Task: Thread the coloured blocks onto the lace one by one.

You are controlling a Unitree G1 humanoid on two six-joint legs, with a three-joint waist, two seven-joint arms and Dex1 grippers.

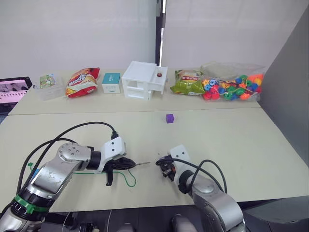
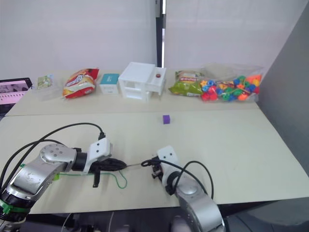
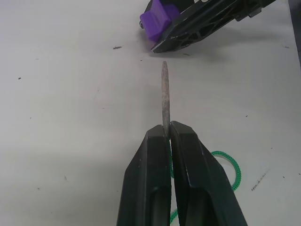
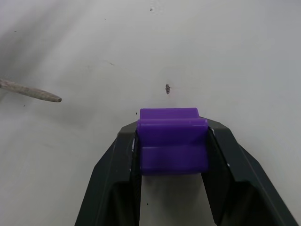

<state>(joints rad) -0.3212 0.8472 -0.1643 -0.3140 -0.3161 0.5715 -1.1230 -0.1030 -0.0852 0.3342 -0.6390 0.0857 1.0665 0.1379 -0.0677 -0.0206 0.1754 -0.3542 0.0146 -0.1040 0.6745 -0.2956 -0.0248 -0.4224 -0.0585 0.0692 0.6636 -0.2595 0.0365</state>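
The lace (image 3: 165,96) is pinched by its stiff pale tip between the pressed-together fingers (image 3: 148,183) of the left gripper (image 3: 168,134), and the tip is seen projecting straight out beyond them. Behind the fingers, the green cord is looped on the bench (image 1: 241,140) and is trailed back under the left arm. A purple block (image 4: 172,146) is clamped between the two fingers (image 4: 115,183) of the right gripper (image 4: 172,141), which are closed against its opposite sides. In the right wrist view, the pale tip is seen near the block but apart from it, off to one side; the block is not yet threaded. In the head views, the two grippers are held low over the near part of the bench, facing each other with a small gap between them.

A second purple block (image 1: 169,118) is left standing alone on the bench, well beyond the grippers. Along the far edge, a red snack bag (image 1: 82,82), a small teal box (image 1: 111,82), a white drawer unit (image 1: 143,80), a green snack bag (image 1: 187,82) and a clear bag of multicoloured beads (image 1: 233,87) are lined up.
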